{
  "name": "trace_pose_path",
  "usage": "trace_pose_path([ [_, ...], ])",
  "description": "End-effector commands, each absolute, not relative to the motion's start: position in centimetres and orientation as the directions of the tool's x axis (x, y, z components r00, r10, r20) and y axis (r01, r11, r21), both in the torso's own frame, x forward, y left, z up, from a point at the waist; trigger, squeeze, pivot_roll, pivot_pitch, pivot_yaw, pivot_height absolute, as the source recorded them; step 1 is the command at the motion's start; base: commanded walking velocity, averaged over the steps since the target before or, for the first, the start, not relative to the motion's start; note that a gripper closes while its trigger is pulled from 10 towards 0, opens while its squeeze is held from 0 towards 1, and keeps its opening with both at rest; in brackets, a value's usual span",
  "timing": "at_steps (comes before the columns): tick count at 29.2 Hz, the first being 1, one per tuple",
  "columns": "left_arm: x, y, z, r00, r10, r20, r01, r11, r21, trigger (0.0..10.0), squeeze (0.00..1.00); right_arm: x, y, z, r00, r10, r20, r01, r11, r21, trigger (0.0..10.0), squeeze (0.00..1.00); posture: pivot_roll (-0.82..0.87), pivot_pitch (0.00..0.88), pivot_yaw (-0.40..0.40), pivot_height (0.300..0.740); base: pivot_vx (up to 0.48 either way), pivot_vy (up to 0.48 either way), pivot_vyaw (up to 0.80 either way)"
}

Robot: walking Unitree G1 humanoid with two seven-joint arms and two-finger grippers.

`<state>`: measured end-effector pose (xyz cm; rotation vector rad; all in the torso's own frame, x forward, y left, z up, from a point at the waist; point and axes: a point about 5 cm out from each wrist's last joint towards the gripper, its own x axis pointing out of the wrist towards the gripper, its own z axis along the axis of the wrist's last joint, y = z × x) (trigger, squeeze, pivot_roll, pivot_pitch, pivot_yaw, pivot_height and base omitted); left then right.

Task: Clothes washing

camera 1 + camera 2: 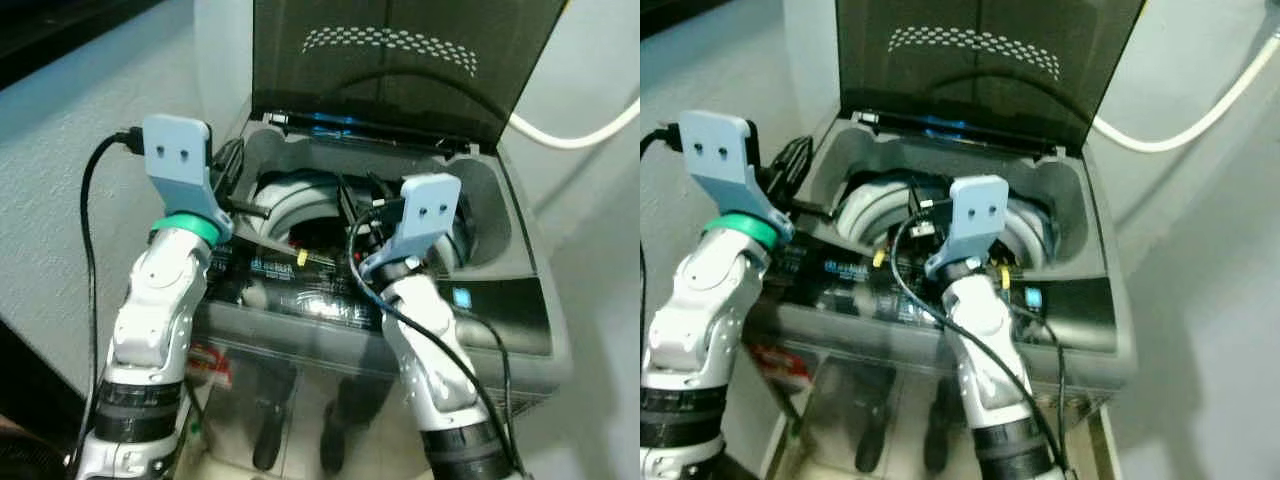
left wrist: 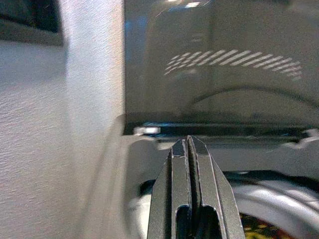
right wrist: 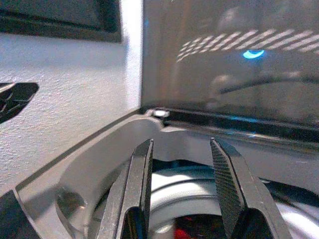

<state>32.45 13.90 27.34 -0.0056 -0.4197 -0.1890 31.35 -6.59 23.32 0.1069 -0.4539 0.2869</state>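
In the left eye view, a grey top-loading washing machine is seen with its dark lid raised upright at the back; the round white-rimmed drum opening lies exposed below, with dark contents and a spot of red inside that cannot be identified; both silver arms are held over the machine's front edge, the left gripper at the drum's left rim and the right gripper over the opening; a white hose is seen curving along the wall to the right.

In the right eye view, the same scene is shown; the glossy control panel is crossed by both arms.

In the left wrist view, the left jaws are pressed tight together with nothing between them, above the drum rim.

In the right wrist view, the right jaws are spread apart, empty, above the drum, facing the raised lid.
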Motion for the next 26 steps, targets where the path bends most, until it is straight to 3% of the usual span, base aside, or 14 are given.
trace_pose_path([
  [1, 32.57, 13.74, 26.74, 0.906, -0.184, 0.38, 0.187, 0.982, 0.029, 10.0, 0.0, 31.27, -6.6, 22.95, 0.868, 0.245, 0.431, -0.289, 0.957, 0.037, 10.0, 0.0, 0.11, 0.031, -0.028, 0.74, -0.326, 0.0, 0.0],
  [26, 32.89, 13.42, 26.74, 0.906, -0.193, 0.376, 0.196, 0.98, 0.031, 10.0, 0.0, 31.15, -6.36, 22.53, 0.872, 0.26, 0.415, -0.28, 0.96, -0.012, 10.0, 0.0, 0.1, 0.027, -0.016, 0.74, -0.318, 0.0, 0.0],
])
